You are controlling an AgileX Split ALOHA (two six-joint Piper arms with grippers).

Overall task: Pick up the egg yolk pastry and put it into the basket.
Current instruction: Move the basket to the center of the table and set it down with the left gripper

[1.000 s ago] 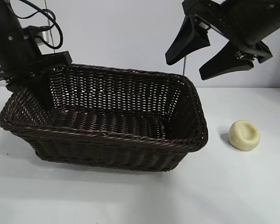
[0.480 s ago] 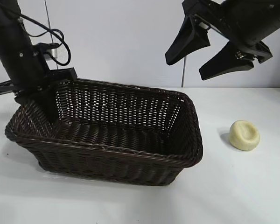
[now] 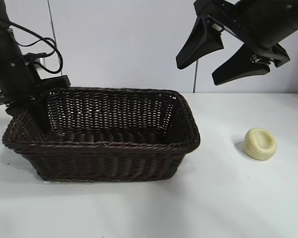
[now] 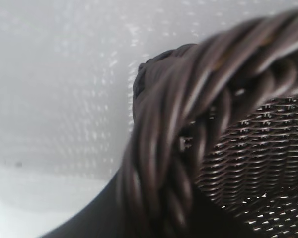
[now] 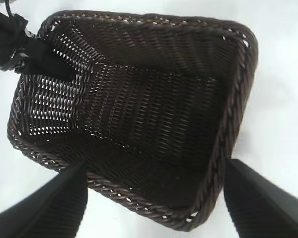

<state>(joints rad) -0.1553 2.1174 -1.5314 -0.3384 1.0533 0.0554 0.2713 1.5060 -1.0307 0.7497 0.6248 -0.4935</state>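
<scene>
Small pale yellow egg yolk pastry point(image 3: 260, 144) on white table point(image 3: 238, 198), well below wide-open right claw point(image 3: 219, 58); left claw point(image 3: 37, 111) clamps dark woven wicker basket point(image 3: 104, 153) rim.

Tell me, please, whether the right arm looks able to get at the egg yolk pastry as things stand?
Probably yes: the right claw hangs open above the table, and the egg yolk pastry sits uncovered beside the basket.

**Woven wicker, matt dough, smooth tabletop**

The basket point(image 3: 104, 148) is dark brown woven wicker, its strands faintly glossy and its braided rim thick and ropy. The egg yolk pastry point(image 3: 260, 144) looks pale, smooth and matt. The white table point(image 3: 238, 203) is smooth with a soft sheen. Both grippers' fingers look like matt black plastic.
</scene>
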